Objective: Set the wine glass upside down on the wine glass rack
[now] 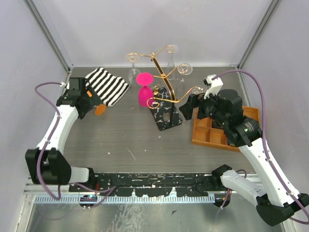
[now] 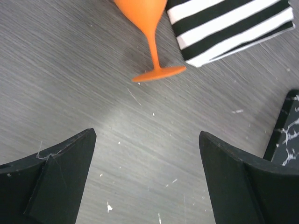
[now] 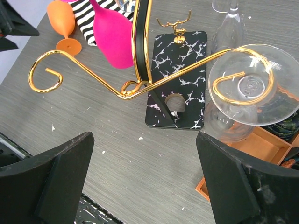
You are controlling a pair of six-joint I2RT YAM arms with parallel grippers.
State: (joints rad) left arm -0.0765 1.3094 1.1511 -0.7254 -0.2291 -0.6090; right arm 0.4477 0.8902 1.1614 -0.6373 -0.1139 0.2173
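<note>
The orange wine glass (image 2: 152, 37) lies on its side on the tabletop (image 2: 70, 70), just beside the striped cloth (image 2: 229, 28); it looks like the one glass not yet on the wine glass rack (image 3: 141, 46), so I take it as the task's thing. The left fingers (image 2: 60, 177) are spread wide and grasp nothing; they hover low over bare tabletop with the glass ahead of them and slightly left of the gap's centre line, apart from both tips; that pose suits an approach to the stem or bowl, though the stem is thin and the foot small, so a nudge could roll it.

The right fingers (image 3: 56, 172) are likewise released and empty; they face the rack from the side of the orange tray (image 1: 203, 140). A clear glass (image 3: 247, 88) hangs bowl-down in front of the right one, its foot resting on a gold spiral end; a pink glass (image 3: 112, 37) hangs the same way near the post; this shows how the orange one must end up, inverted with its foot caught on a curl. The spiral nearest the left side appears free; the marbled base (image 3: 180, 79) lies flat between the two arms.
</note>
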